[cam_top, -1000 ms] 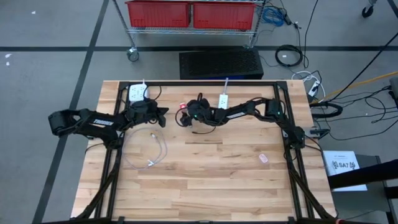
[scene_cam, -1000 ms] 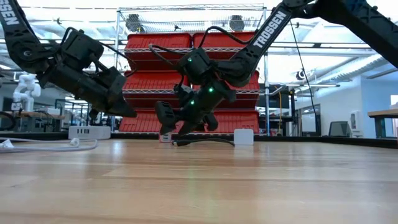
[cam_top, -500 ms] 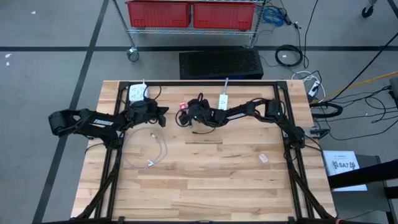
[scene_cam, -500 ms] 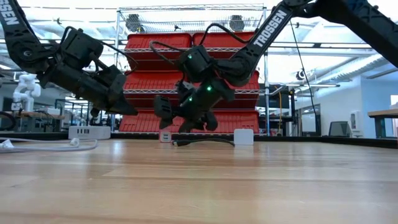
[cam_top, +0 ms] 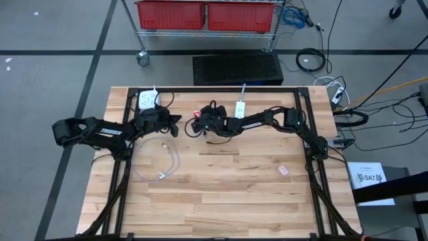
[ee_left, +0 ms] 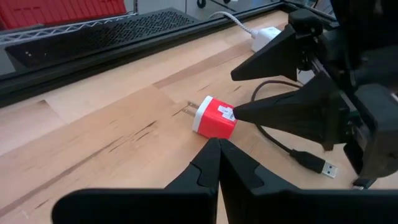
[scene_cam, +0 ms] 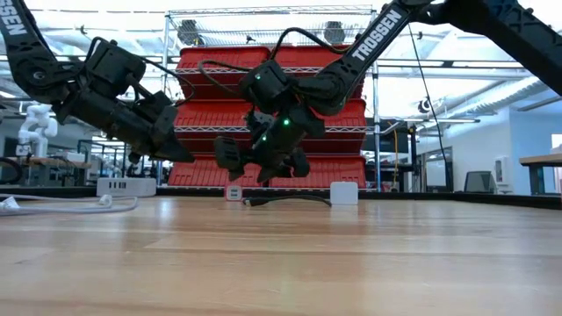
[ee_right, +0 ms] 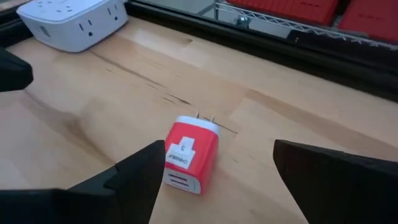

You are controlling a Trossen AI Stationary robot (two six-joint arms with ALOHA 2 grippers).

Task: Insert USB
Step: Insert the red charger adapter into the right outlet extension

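A red and white charger block [ee_right: 188, 157] lies flat on the wooden table [cam_top: 234, 194], its prongs toward the far edge. My right gripper [ee_right: 217, 148] hovers open just above it, one finger on each side, touching nothing. A black cable's USB plug [ee_left: 317, 165] lies on the table under the right arm. My left gripper [ee_left: 219, 142] is shut and empty, its tips pointing at the charger from the table's left. In the low view the charger [scene_cam: 233, 192] sits on the wood below the right gripper [scene_cam: 255, 162].
A white power strip [cam_top: 147, 100] lies at the far left, with a white cable [cam_top: 167, 161] looped in front of it. A white plug block [cam_top: 239, 107] sits at the far middle. A small pink thing [cam_top: 283, 170] lies to the right. The near half of the table is bare wood.
My right gripper has turned at the wrist and its fingertips have lifted a little off the table, staying open over the charger. The charger has kept its place.
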